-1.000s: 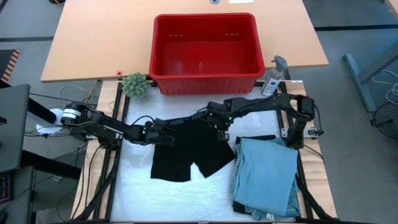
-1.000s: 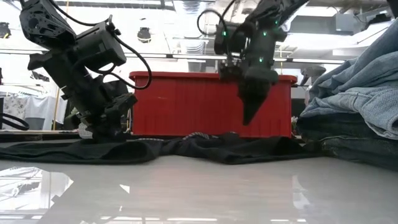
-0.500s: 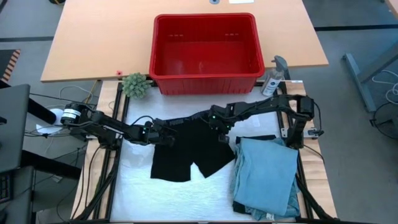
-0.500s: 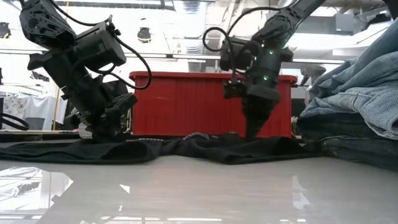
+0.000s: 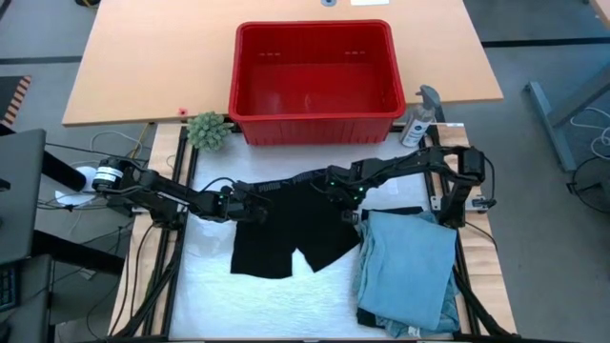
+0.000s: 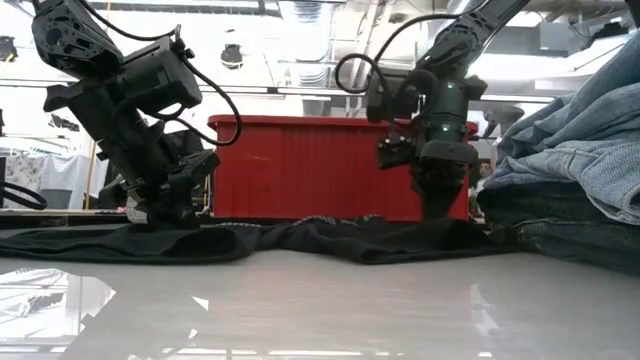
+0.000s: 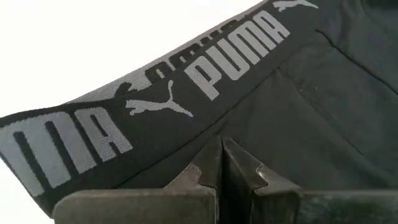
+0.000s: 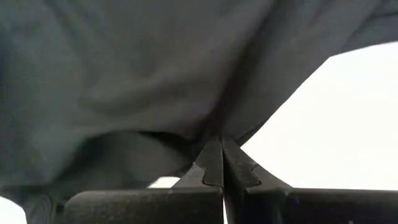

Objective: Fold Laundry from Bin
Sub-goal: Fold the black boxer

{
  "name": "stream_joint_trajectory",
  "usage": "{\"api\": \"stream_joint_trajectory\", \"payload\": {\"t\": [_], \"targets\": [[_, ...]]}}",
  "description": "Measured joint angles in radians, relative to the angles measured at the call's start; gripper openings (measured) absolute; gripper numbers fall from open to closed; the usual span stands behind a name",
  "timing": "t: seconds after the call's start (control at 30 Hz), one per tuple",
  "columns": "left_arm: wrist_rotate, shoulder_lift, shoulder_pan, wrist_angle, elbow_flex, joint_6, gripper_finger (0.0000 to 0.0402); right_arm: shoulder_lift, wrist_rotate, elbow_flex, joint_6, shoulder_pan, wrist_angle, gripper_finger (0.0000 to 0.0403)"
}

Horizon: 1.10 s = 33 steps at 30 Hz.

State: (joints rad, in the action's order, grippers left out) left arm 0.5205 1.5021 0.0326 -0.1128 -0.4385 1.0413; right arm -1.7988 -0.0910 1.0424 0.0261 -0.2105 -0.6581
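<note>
We see a pair of black shorts [image 5: 291, 227] spread flat on the white work surface [image 5: 210, 286], its waistband toward the far edge and its 2 legs pointing to the near edge. The grey lettering on the waistband [image 7: 205, 65] reads PUMA.

Our left gripper [image 5: 255, 211] rests at the waistband's left end, fingers [image 7: 208, 163] pressed together and pressing on the black fabric just below the band. Our right gripper [image 5: 347, 206] sits at the shorts' right side, its fingers [image 8: 211, 158] likewise shut and pressing on the dark cloth. In the low view both grippers reach down to the garment lying on the surface.

A stack of 2 or more folded light blue denim pieces [image 5: 408, 272] lies at the near right corner, just beside the shorts. The red bin [image 5: 315, 69] stands beyond the far edge on the wooden table [image 5: 143, 67], with a small green plant [image 5: 207, 130] at its left corner and a spray bottle [image 5: 419, 119] at its right.
</note>
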Motion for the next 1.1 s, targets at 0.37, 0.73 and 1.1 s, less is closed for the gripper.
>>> {"api": "stream_joint_trajectory", "payload": {"t": [0.37, 0.73, 1.1], "targets": [[-0.015, -0.009, -0.001, -0.024, -0.003, 0.074, 0.0000, 0.023, 0.042, -0.003, -0.019, -0.009, -0.108, 0.0015], [-0.038, -0.282, -0.014, -0.092, 0.012, 0.070, 0.0000, 0.270, 0.101, -0.007, -0.028, -0.080, -0.082, 0.0039], [-0.030, -0.564, -0.048, -0.279, 0.008, 0.067, 0.0084, 0.296, 0.013, -0.008, -0.060, -0.132, 0.041, 0.0060]]}}
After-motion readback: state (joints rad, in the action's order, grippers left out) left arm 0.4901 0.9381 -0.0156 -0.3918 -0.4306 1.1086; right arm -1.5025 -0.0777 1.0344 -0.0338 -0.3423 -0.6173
